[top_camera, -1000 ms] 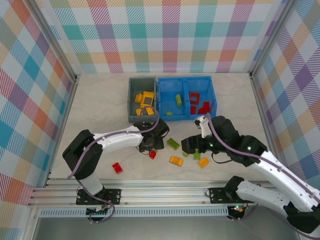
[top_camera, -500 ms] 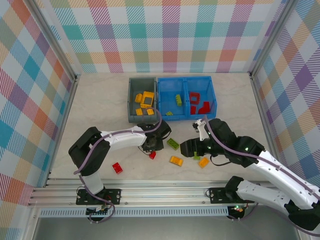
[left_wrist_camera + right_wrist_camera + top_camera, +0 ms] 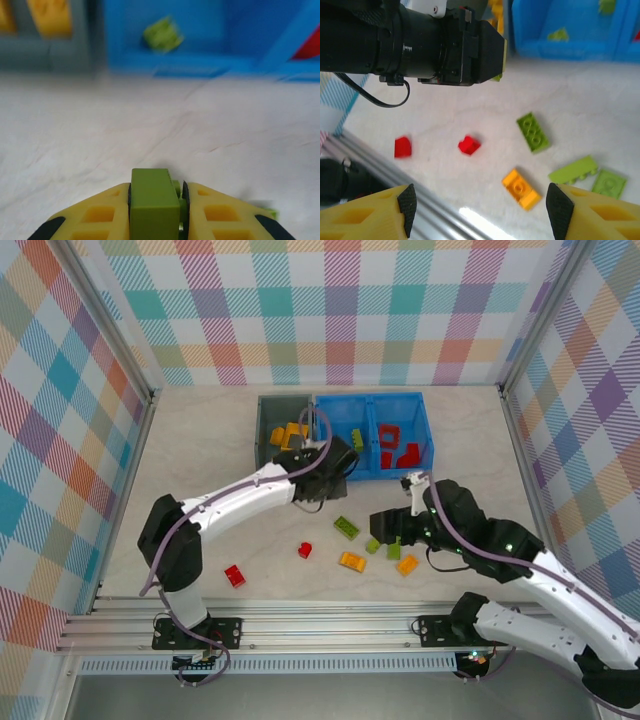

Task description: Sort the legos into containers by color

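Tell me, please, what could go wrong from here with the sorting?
1. The left claw grips a green brick short of the blue bin, whose green compartment borders the grey bin of yellow bricks; a misaimed drop could mis-sort it.
2. The left arm passes close to the open right claw above the loose bricks, so the arms might clash.
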